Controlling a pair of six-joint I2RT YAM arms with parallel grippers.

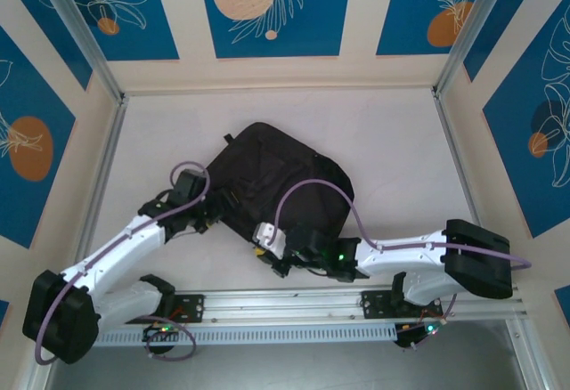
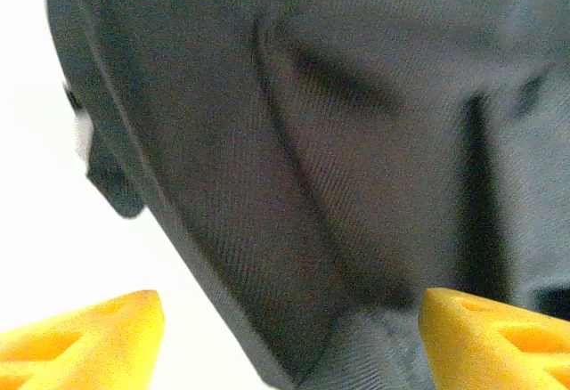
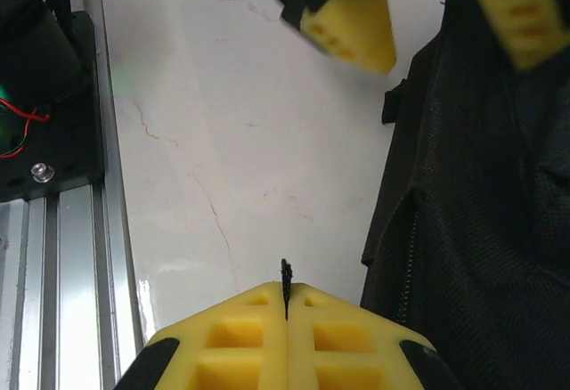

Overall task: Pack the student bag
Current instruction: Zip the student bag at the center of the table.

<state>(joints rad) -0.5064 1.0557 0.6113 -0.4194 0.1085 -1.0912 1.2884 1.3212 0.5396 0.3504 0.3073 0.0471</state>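
Lying flat mid-table (image 1: 392,141), student bag (image 1: 276,181) keeps its inside hidden; contents: can't tell. Left gripper (image 2: 285,312): jaws apart astride bag's left edge, holding nothing, prob. lined up to pinch fabric. Right gripper (image 3: 287,305): clenched by near edge w/ 1 thin black sliver btwn pads, unidentified.

A white table (image 1: 383,150) bears thin hairline cracks (image 3: 214,212). Cream walls around it carry blue panels (image 1: 274,7) printed with pale leaves and orange discs (image 1: 31,147). Metal posts (image 1: 78,29) rise at the far corners. A ribbed aluminium rail (image 1: 285,303) runs along the near edge.
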